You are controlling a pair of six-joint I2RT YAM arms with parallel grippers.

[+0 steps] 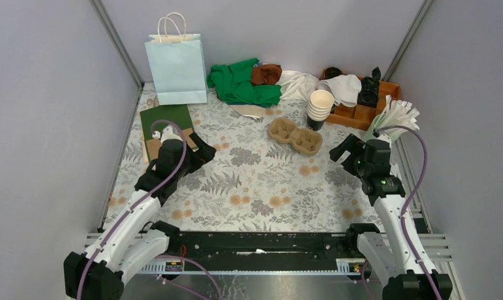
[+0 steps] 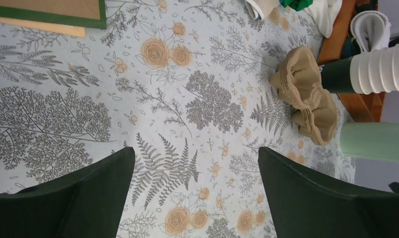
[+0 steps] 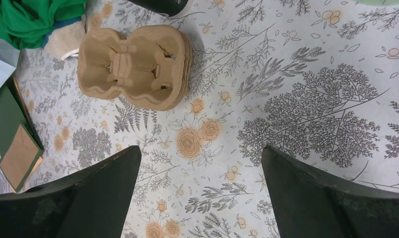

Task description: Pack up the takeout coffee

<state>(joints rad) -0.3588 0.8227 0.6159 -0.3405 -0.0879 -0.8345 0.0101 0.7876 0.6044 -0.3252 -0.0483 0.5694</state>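
The takeout coffee cups are in view. My left gripper [image 1: 202, 152] hovers over the left of the floral tablecloth, open and empty, only cloth between its fingers [image 2: 196, 151]. My right gripper [image 1: 343, 150] hangs open and empty over the right side [image 3: 201, 148]. A brown pulp cup tray [image 1: 295, 135] lies between and beyond them; it sits at the right of the left wrist view [image 2: 306, 96] and at the upper left of the right wrist view [image 3: 135, 67]. A stack of lidless cups [image 1: 320, 107] stands just behind the tray.
A pale blue paper bag [image 1: 177, 67] stands at the back left. In front of it lies a green folder [image 1: 164, 122]. Green cloth [image 1: 239, 81] and a wooden organiser [image 1: 367, 103] line the back. A mint cup of white sticks [image 1: 395, 115] stands by the right arm.
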